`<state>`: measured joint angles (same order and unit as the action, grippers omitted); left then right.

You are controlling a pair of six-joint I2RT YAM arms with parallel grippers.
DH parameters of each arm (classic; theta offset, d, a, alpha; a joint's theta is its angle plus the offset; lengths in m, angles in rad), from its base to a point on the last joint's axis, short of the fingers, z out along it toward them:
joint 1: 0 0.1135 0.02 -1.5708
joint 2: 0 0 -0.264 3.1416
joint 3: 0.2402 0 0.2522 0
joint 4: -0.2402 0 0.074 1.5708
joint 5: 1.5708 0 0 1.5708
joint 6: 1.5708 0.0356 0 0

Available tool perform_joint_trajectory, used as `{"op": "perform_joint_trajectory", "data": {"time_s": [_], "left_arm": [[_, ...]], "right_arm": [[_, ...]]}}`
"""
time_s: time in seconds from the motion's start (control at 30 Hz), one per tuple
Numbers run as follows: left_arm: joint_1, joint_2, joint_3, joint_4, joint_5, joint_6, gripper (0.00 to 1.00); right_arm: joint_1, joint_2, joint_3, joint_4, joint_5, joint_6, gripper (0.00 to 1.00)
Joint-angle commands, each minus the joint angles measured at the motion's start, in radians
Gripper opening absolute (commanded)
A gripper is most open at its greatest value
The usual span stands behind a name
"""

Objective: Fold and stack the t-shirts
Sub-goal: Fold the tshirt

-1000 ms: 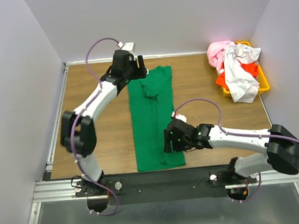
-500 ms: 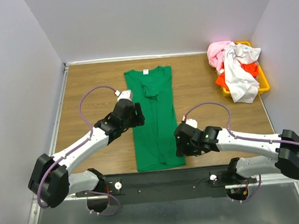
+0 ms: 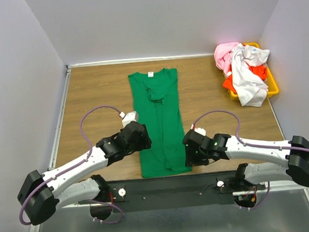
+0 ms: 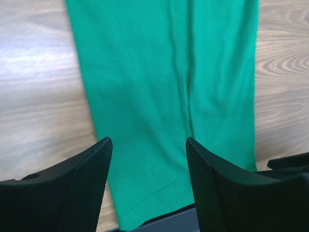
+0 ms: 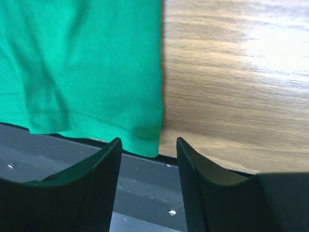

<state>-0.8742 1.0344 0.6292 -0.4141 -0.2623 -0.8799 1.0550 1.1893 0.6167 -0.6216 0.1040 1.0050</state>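
A bright green t-shirt (image 3: pixel 159 121) lies folded lengthwise into a long strip on the wooden table (image 3: pixel 94 93), with the neck label at the far end and the hem over the near edge. My left gripper (image 3: pixel 143 141) hovers open at the strip's lower left side; in the left wrist view the green cloth (image 4: pixel 169 72) fills the space between and beyond the open gripper (image 4: pixel 147 142). My right gripper (image 3: pixel 191 155) is open at the lower right hem corner. The right wrist view shows that corner (image 5: pixel 147 135) just ahead of the gripper (image 5: pixel 148 141), with nothing gripped.
A yellow-orange bin (image 3: pixel 272 84) stands at the far right, heaped with pink (image 3: pixel 224 52), white (image 3: pixel 247 77) and orange-red (image 3: pixel 229 83) t-shirts. The black frame rail (image 3: pixel 165 187) runs along the table's near edge. Grey walls close in the left, back and right.
My left arm has swung from the shirt's far neck end down to its near left side. My right gripper has slid toward the hem corner and its jaws have narrowed.
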Motion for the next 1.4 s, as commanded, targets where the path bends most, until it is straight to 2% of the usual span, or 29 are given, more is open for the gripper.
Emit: {"op": "perform_joint_trajectory", "data": {"time_s": [0.0, 0.17, 0.3, 0.5, 0.7, 0.73, 0.87, 1.07, 1.37], "left_arm": [[-0.019, -0.062, -0.028, -0.114, -0.063, -0.097, 0.71], [-0.083, -0.108, -0.080, -0.120, -0.042, -0.169, 0.70], [-0.138, -0.088, -0.072, -0.160, -0.061, -0.211, 0.70], [-0.213, -0.069, -0.063, -0.192, -0.069, -0.257, 0.71], [-0.243, -0.053, -0.060, -0.203, -0.060, -0.280, 0.72], [-0.247, -0.040, -0.059, -0.207, -0.057, -0.284, 0.72], [-0.281, -0.007, -0.060, -0.215, -0.028, -0.309, 0.71], [-0.325, 0.004, -0.065, -0.232, -0.026, -0.375, 0.62], [-0.374, 0.118, -0.052, -0.245, -0.028, -0.435, 0.62]], "right_arm": [[0.007, 0.006, -0.021, 0.026, -0.033, 0.017, 0.55], [0.007, 0.035, -0.021, 0.046, -0.049, 0.007, 0.53], [0.008, 0.047, -0.031, 0.068, -0.070, 0.003, 0.50], [0.008, 0.049, -0.054, 0.082, -0.086, 0.007, 0.42], [0.008, 0.020, -0.083, 0.080, -0.084, 0.027, 0.22], [0.008, 0.012, -0.086, 0.080, -0.082, 0.032, 0.16], [0.008, 0.001, -0.098, 0.079, -0.076, 0.040, 0.01], [0.007, -0.002, -0.107, 0.077, -0.066, 0.041, 0.00], [0.008, -0.077, -0.144, 0.054, -0.010, 0.078, 0.00]]}}
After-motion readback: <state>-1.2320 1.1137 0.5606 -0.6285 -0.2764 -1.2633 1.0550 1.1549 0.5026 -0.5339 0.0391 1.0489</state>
